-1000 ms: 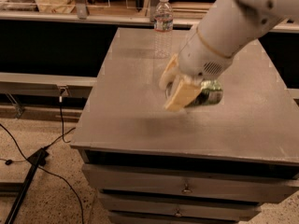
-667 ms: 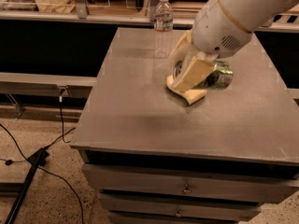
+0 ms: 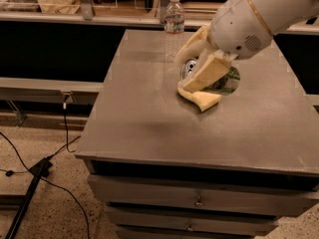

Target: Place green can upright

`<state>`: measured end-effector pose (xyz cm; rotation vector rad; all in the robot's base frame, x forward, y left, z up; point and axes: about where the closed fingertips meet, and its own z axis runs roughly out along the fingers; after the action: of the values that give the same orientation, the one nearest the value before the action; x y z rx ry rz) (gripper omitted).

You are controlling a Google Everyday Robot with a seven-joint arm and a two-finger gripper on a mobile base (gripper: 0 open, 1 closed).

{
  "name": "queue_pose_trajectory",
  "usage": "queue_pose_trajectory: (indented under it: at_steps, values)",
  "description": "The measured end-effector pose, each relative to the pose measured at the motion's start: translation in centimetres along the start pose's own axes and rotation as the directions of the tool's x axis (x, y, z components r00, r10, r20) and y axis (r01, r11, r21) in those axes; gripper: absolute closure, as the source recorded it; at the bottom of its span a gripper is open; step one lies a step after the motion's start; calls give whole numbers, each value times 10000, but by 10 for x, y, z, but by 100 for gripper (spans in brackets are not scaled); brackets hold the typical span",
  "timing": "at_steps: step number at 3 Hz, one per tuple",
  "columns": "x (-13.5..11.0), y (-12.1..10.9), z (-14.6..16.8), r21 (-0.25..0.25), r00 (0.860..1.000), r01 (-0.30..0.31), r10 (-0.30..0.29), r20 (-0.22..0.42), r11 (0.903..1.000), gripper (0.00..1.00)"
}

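Note:
The green can (image 3: 227, 81) lies on its side between my gripper's fingers, its silver top (image 3: 188, 67) facing left toward the camera. My gripper (image 3: 193, 77) is raised over the far middle of the grey table (image 3: 144, 123), shut on the can. One cream finger (image 3: 192, 46) runs behind the can and the other finger (image 3: 205, 79) crosses in front of it, hiding much of the green body. The white arm (image 3: 259, 14) comes in from the upper right.
A clear plastic water bottle (image 3: 174, 20) stands upright at the table's far edge, just behind and left of the gripper. Drawers (image 3: 199, 201) sit under the tabletop. A black cable and stand (image 3: 35, 173) lie on the floor at left. Shelves run along the back.
My gripper has lifted the can a little higher above the table and turned it, so its silver top now shows to the left.

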<state>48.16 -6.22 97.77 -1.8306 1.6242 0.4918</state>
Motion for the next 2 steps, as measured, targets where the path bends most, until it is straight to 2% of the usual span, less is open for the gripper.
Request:
queue_pose_trajectory:
  at_steps: [1,2]
  values:
    - [15,-2,0,-474,9679,234,-108,2512,9986,100]
    - [15,4,-17,-936,8655,95,387,4994,9956,100]
